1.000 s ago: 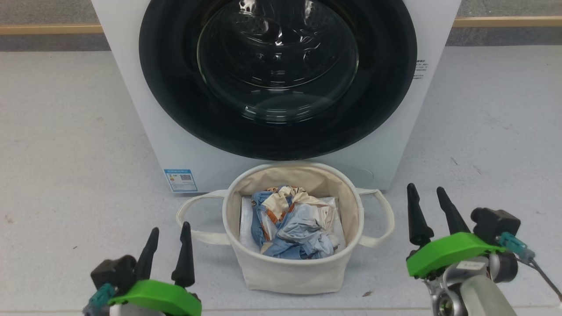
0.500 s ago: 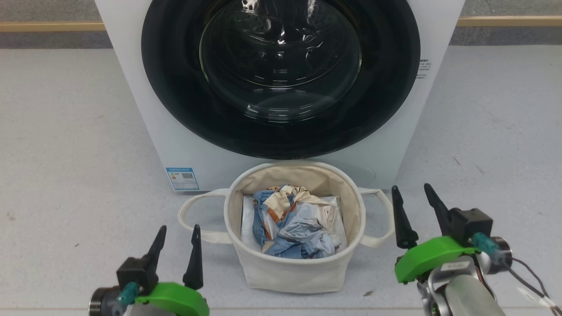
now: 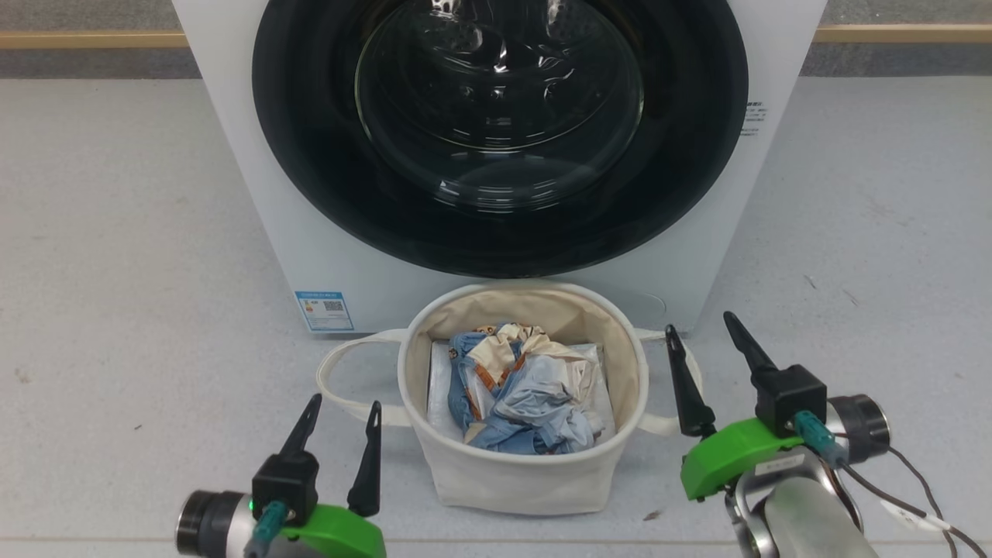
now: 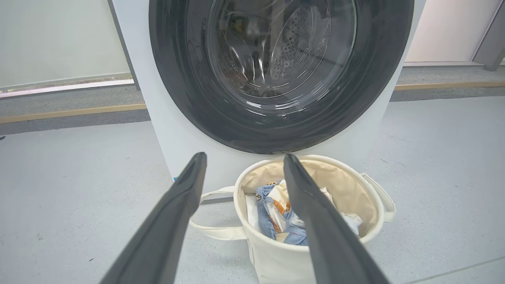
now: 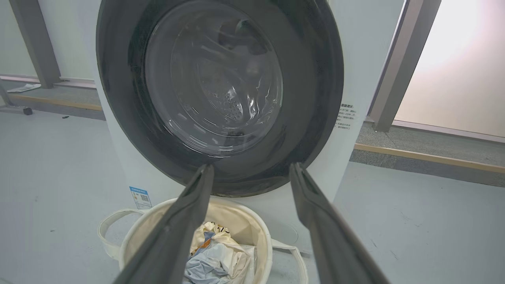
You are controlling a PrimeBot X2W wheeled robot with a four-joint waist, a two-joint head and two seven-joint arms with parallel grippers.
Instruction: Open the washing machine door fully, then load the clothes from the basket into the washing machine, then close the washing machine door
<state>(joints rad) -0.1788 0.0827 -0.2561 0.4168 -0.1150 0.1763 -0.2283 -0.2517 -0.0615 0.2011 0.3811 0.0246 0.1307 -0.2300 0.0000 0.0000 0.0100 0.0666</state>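
- The washing machine door (image 3: 310, 178) sits flush against the washing machine (image 3: 248, 232), glass bowl facing out. It looks latched, though the catch is too dark to make out. Step 1 of 3 is not yet done.
- The basket (image 3: 511, 484) stands on the floor (image 3: 116, 271) just in front of the machine, under the door's lower rim, with its 2 loop handles out to the sides.
- The clothes (image 3: 519, 399) lie bunched inside the basket, on top of a flat white sheet (image 3: 438, 387).
- The basket is probably parked there to keep the carry from tub to drum short. The cost is that it sits close under the door, so the swing may pass just above its rim.
- The left gripper (image 3: 345, 400) is low, beside the basket's left handle. Its fingers are spread and nothing is between them.
- The right gripper (image 3: 699, 323) is just right of the basket, also spread wide and empty. 1 of its fingers crosses the right handle in the head view; I cannot tell whether it touches.
- Both wrist views look along the fingers at the black rim, not down into the tub. That suggests the arms are posed for the door first. The spread fingers suit hooking the rim edge.
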